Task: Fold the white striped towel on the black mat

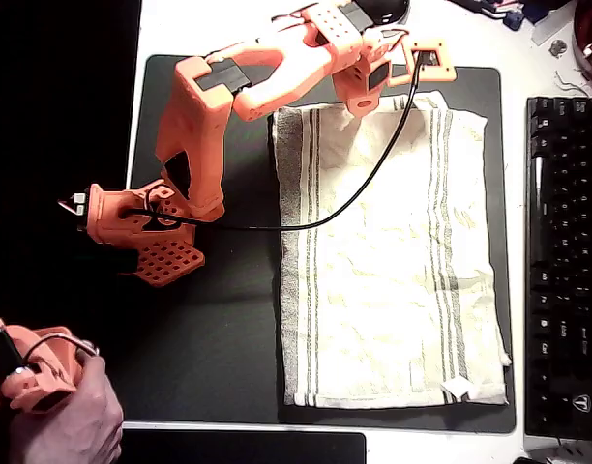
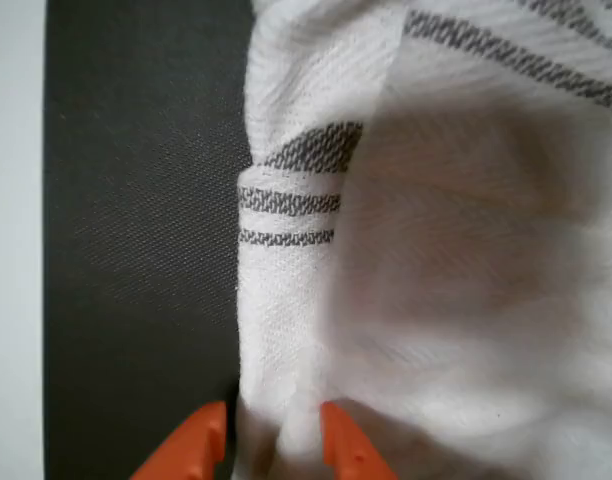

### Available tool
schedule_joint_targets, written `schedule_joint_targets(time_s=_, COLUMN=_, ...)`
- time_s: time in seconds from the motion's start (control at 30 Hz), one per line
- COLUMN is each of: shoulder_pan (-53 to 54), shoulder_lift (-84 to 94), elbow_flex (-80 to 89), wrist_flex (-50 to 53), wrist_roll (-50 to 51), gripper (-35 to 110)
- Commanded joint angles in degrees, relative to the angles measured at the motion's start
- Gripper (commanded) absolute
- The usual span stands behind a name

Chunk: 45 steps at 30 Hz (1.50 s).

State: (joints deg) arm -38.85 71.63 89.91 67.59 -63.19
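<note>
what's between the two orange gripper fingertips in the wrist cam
A bunched edge of the off-white striped terry towel sits between the orange fingertips in the wrist view.

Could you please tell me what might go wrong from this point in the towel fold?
1. In the wrist view the tool pinches only a thin pleat at the white striped towel's edge, so it may slip out when lifted.
2. The black cable lies across the towel and could snag the cloth as it folds over the black mat.

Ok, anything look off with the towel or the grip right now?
Only the towel's top edge: in the wrist view it is bunched and curled over between the gripper's fingertips. The rest lies flat on the black mat.
</note>
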Motion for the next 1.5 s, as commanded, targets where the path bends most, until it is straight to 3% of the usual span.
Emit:
schedule_joint_targets(time_s=0.0, shoulder_pan=0.44, shoulder_lift=0.79, elbow_flex=2.02, wrist_flex=-0.79, wrist_roll=-0.62, gripper=14)
schedule_joint_targets(time_s=0.5, shoulder_pan=0.62, shoulder_lift=0.18, elbow_flex=5.54, wrist_flex=-5.01, wrist_roll=3.43, gripper=23)
schedule_joint_targets(time_s=1.07, shoulder_pan=-0.35, shoulder_lift=-1.23, elbow_flex=7.29, wrist_flex=-7.29, wrist_roll=3.87, gripper=1)
schedule_joint_targets(time_s=1.47, shoulder_pan=0.26, shoulder_lift=4.31, elbow_flex=8.09, wrist_flex=-5.45, wrist_roll=3.60, gripper=0)
